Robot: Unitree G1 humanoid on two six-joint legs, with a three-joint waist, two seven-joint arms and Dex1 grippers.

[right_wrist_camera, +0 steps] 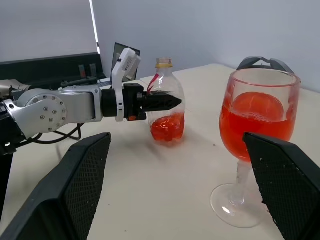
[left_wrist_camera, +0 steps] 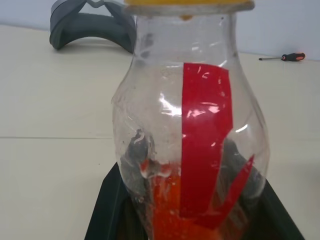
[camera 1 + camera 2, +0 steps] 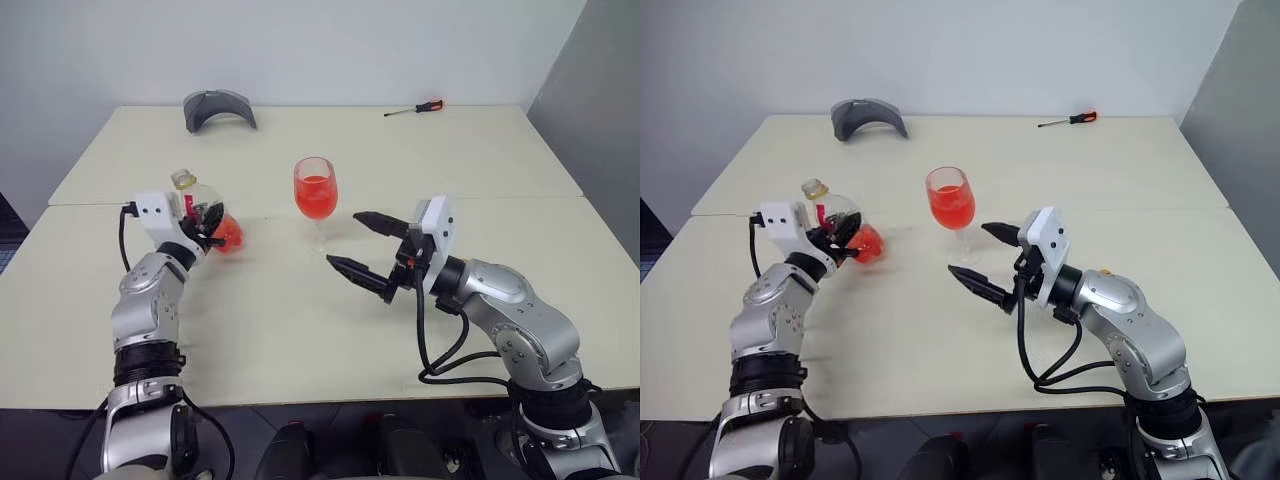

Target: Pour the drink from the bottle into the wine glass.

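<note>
The scene is brightly and evenly lit from overhead, with soft diffuse light that leaves the cream bench [image 3: 330,330] pale and free of hard glare. Shadows are faint and short: a soft smudge lies beneath the wine glass [image 3: 316,196] and under the right claw [image 3: 366,251]. Both head views are sharp across the bench, with no visible motion blur. In the left wrist view the bottle [image 2: 192,135] sits very close, its plastic carrying small white highlights and smeary reflections, while the screwdriver [image 2: 281,57] behind looks slightly soft. In the right wrist view the near black fingers [image 1: 80,185] are fairly sharp, their fine grid texture visible.
</note>
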